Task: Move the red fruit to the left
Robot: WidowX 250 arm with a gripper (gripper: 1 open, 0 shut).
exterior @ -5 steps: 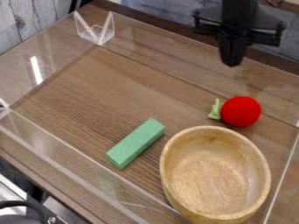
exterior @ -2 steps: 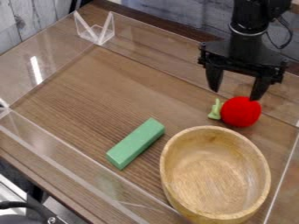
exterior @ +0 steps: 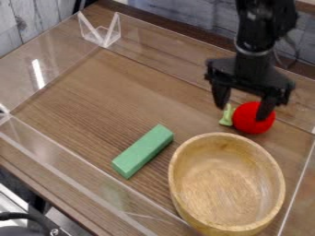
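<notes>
Since the earlier frames we are seeing the gripper (exterior: 246, 98) coming down from above the tray, and its jaws, closed at first, are now standing wide over the red fruit (exterior: 253, 117).

We are looking at black fingers (exterior: 222, 93) pointing almost straight down, one on each side of the red fruit, which is sitting on the wooden floor of the clear-walled tray (exterior: 50, 152) near its right side; whether the fingers are touching it we cannot tell. The fruit is lying just behind the rim of the wooden bowl (exterior: 227, 179), its green leafy bit facing left. The green block (exterior: 144, 150) is resting flat, left of the bowl and well apart from the fruit.
</notes>
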